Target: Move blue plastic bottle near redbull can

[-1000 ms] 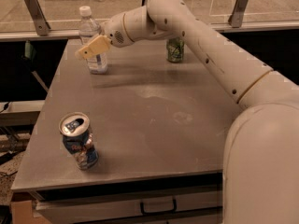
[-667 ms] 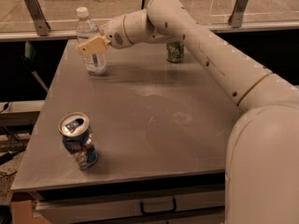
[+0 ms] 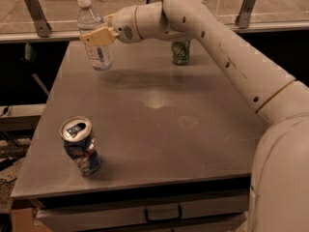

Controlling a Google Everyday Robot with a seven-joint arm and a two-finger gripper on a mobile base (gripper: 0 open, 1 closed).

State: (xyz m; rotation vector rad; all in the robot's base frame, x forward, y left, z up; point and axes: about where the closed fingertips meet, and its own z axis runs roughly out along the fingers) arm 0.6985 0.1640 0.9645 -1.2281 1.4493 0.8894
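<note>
Gripper (image 3: pixel 96 35) clamped on blue plastic bottle (image 3: pixel 100 58), aloft over far-left corner of table (image 3: pixel 159 105), well apart from redbull can (image 3: pixel 79 146). Risks slipping loose mid-carry, or toppling that dented can on arrival.

end effector (image 3: pixel 96 36) clasping blue plastic bottle (image 3: pixel 99 58), far-left of table (image 3: pixel 193 144)

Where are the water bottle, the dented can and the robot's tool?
blue plastic bottle (image 3: pixel 99 57): camera view, labelled body.
redbull can (image 3: pixel 81 150): camera view, dented side.
tool (image 3: pixel 92 35): camera view, between fingertips, gripping the bottle.
</note>
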